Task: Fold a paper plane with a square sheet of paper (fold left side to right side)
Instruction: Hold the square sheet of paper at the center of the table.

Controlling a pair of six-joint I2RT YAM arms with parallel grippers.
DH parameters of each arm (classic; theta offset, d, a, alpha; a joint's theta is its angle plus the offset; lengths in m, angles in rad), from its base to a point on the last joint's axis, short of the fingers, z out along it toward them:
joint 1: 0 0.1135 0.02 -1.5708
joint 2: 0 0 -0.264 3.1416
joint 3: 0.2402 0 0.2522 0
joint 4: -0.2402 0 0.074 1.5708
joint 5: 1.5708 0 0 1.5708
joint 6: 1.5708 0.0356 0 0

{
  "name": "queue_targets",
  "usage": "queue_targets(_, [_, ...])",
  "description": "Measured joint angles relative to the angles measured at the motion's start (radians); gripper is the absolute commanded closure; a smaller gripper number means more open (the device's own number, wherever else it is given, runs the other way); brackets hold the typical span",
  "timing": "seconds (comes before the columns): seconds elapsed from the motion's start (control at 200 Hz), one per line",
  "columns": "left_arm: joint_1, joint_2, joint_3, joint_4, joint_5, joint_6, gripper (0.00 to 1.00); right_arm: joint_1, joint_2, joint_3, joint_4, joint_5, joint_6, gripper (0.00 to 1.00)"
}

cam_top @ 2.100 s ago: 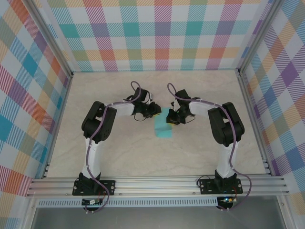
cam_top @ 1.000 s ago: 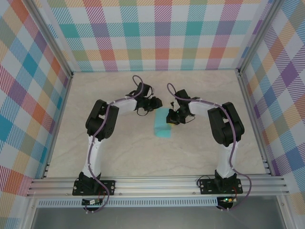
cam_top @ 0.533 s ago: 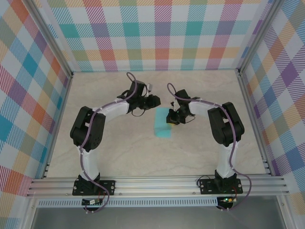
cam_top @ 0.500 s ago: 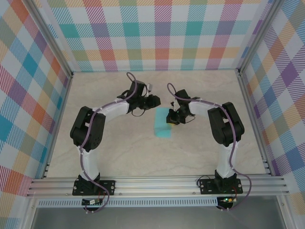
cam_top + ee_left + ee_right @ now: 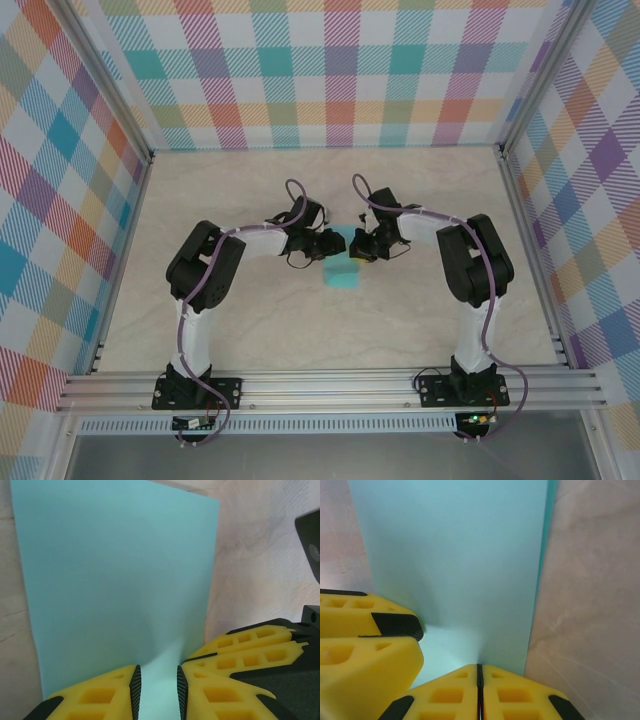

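Observation:
The square sheet of paper (image 5: 346, 274) is light turquoise and lies on the table as a narrow upright rectangle, folded double; a lower layer peeks out along its right edge (image 5: 548, 540). No paper plane is in view. My left gripper (image 5: 333, 246) hovers over the middle of the sheet, jaws a little apart, with the paper (image 5: 115, 575) showing between the fingertips (image 5: 135, 686). My right gripper (image 5: 356, 251) is shut, its joined tips (image 5: 479, 680) resting on the paper (image 5: 455, 555) beside the left fingers (image 5: 367, 630).
The pale marble tabletop (image 5: 250, 310) is walled by plaid panels (image 5: 330, 70) at the back and both sides, with aluminium rails (image 5: 330, 385) along the near edge. Both arms bend inward and meet tip to tip over the sheet.
The left gripper, which had lifted away toward the back of the table, has come back to the middle of the sheet beside the right gripper. The right arm and the paper have stayed put.

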Motion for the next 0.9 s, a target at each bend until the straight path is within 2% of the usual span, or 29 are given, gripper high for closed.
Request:
queue_targets(0.135, [-0.002,0.0,-0.003,0.009,0.0,-0.007,0.73,-0.013,-0.042,-0.026,-0.003,0.008,0.013,1.0])
queue_targets(0.335, [-0.004,0.0,-0.006,0.017,0.0,-0.018,0.73,-0.071,-0.047,0.067,-0.016,0.003,0.022,1.0])
queue_targets(0.52, [-0.006,0.002,-0.009,0.031,0.001,-0.019,0.73,-0.073,0.028,0.188,0.008,-0.033,0.03,1.0])
queue_targets(0.775, [-0.007,0.002,-0.01,0.032,0.001,-0.018,0.73,-0.053,0.171,0.245,-0.001,-0.069,0.033,1.0])
queue_targets(0.9, [-0.007,0.001,-0.011,0.033,0.003,-0.014,0.73,-0.052,0.186,0.264,-0.016,-0.064,0.034,1.0])
